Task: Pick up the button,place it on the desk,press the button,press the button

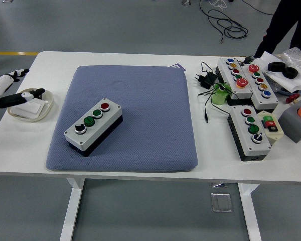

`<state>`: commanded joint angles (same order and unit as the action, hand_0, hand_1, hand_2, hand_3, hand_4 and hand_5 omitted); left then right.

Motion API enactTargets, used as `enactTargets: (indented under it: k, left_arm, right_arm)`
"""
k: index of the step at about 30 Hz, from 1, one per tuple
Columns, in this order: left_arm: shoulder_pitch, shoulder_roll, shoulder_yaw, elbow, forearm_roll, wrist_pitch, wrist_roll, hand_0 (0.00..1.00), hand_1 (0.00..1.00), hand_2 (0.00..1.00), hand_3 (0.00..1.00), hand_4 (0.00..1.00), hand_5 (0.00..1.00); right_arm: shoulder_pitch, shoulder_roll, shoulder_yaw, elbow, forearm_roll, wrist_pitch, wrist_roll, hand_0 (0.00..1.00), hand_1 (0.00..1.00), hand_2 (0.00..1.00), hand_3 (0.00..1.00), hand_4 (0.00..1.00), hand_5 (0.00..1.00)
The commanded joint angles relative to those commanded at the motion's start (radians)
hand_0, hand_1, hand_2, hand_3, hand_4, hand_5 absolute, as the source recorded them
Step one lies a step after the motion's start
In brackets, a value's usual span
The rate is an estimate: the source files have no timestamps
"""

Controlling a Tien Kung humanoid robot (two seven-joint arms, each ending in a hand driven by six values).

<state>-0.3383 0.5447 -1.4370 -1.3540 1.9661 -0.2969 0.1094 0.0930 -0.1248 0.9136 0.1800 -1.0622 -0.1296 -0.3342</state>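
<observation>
I see the button box (93, 126) lying on the blue mat (140, 100), on its left part, on the white table (20, 140). My left hand is open, over the dish; the right hand doesn't show.

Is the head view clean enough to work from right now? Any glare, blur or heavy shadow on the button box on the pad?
Head view: light is even and soft; the button box is sharp, its four button caps distinct, with only a faint shadow on the blue pad. The white table is bright but not blown out. Only the left robot hand is in frame.
</observation>
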Motion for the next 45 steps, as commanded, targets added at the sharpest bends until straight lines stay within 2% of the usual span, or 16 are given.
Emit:
enactTargets:
  k: [4, 5, 9, 11, 18, 22, 23, 28, 29, 31, 34, 35, 40, 41, 43, 45]
  left_arm:
    - [-0.014, 0.019, 0.018, -0.023, 0.055, -0.057, -0.013, 0.938, 0.948, 0.998, 0.998, 0.998, 0.854]
    - [-0.015, 0.021, 0.02, -0.027, 0.066, -0.061, -0.014, 0.935, 0.951, 0.998, 0.998, 0.998, 0.803]
    - [-0.021, 0.015, 0.024, -0.037, 0.093, -0.011, 0.011, 0.935, 0.951, 0.998, 0.998, 0.998, 0.803]
    - [-0.018, 0.015, 0.026, -0.035, 0.087, -0.002, 0.012, 0.949, 0.969, 0.998, 0.998, 0.998, 0.799]
    - [-0.012, 0.016, 0.048, -0.053, 0.037, -0.012, -0.016, 0.939, 0.959, 0.998, 0.998, 0.998, 0.8]
    - [-0.005, 0.016, 0.067, -0.104, 0.064, -0.017, -0.032, 0.939, 0.959, 0.998, 0.998, 0.998, 0.8]
    - [-0.005, 0.017, 0.069, -0.11, 0.066, -0.017, -0.033, 0.934, 0.929, 0.998, 0.998, 0.998, 0.828]
    - [-0.022, 0.02, 0.113, -0.141, 0.084, -0.002, -0.043, 0.934, 0.929, 0.998, 0.998, 0.998, 0.828]
    - [-0.026, 0.02, 0.12, -0.146, 0.098, 0.003, -0.05, 0.854, 0.752, 0.846, 0.998, 0.998, 0.866]
    - [-0.033, 0.019, 0.128, -0.153, 0.129, 0.015, -0.059, 0.854, 0.752, 0.846, 0.998, 0.998, 0.866]
    - [-0.051, 0.018, 0.14, -0.184, 0.19, 0.077, -0.062, 0.854, 0.752, 0.846, 0.998, 0.998, 0.866]
    - [-0.059, 0.019, 0.148, -0.19, 0.198, 0.089, -0.056, 0.211, 0.156, 0.209, 0.858, 0.998, 0.998]
    - [-0.103, 0.022, 0.199, -0.218, 0.24, 0.207, -0.037, 0.211, 0.156, 0.209, 0.858, 0.998, 0.998]
    - [-0.104, 0.022, 0.201, -0.219, 0.242, 0.213, -0.037, 0.098, 0.053, 0.112, 0.764, 0.998, 0.998]
    - [-0.113, 0.023, 0.223, -0.221, 0.225, 0.236, -0.046, 0.098, 0.053, 0.112, 0.764, 0.998, 0.998]
    - [-0.116, 0.028, 0.246, -0.225, 0.204, 0.22, -0.057, 0.098, 0.053, 0.112, 0.764, 0.998, 0.998]
  right_arm:
    - [0.004, 0.002, -0.003, 0.0, 0.005, -0.002, 0.0, 0.63, 0.557, 0.645, 0.574, 0.312, 0.267]
    - [0.004, 0.003, -0.001, 0.0, 0.001, -0.001, -0.001, 0.629, 0.557, 0.645, 0.574, 0.312, 0.268]
    - [0.006, 0.005, 0.008, 0.0, -0.014, 0.0, -0.004, 0.629, 0.557, 0.645, 0.574, 0.312, 0.268]
    - [0.006, 0.006, 0.005, 0.0, -0.01, -0.001, -0.003, 0.629, 0.557, 0.646, 0.575, 0.311, 0.268]
    - [0.008, 0.007, 0.011, 0.0, -0.022, 0.0, -0.007, 0.629, 0.557, 0.645, 0.574, 0.31, 0.269]
    - [0.009, 0.01, 0.012, 0.0, -0.022, 0.0, -0.008, 0.629, 0.557, 0.645, 0.574, 0.31, 0.269]
    - [0.009, 0.01, 0.012, 0.0, -0.022, 0.0, -0.009, 0.629, 0.557, 0.646, 0.575, 0.309, 0.268]
    - [0.011, 0.011, 0.023, 0.0, -0.038, 0.003, -0.011, 0.629, 0.557, 0.646, 0.575, 0.309, 0.268]
    - [0.012, 0.011, 0.023, 0.0, -0.039, 0.003, -0.011, 0.628, 0.557, 0.646, 0.574, 0.308, 0.266]
    - [0.013, 0.01, 0.021, 0.0, -0.038, 0.004, -0.011, 0.628, 0.557, 0.646, 0.574, 0.308, 0.266]
    - [0.018, 0.01, 0.013, 0.0, -0.019, 0.0, -0.009, 0.628, 0.557, 0.646, 0.574, 0.308, 0.266]
    - [0.021, 0.01, 0.016, 0.0, -0.024, 0.001, -0.009, 0.629, 0.556, 0.646, 0.574, 0.308, 0.269]
    - [0.031, 0.01, 0.015, 0.0, -0.022, 0.0, -0.008, 0.629, 0.556, 0.646, 0.574, 0.308, 0.269]
    - [0.031, 0.01, 0.015, 0.0, -0.021, 0.0, -0.008, 0.629, 0.557, 0.646, 0.574, 0.307, 0.27]
    - [0.027, 0.009, 0.007, 0.0, -0.014, 0.0, -0.006, 0.629, 0.557, 0.646, 0.574, 0.307, 0.27]
    - [0.024, 0.008, 0.005, 0.0, -0.01, -0.001, -0.005, 0.629, 0.557, 0.646, 0.574, 0.307, 0.27]
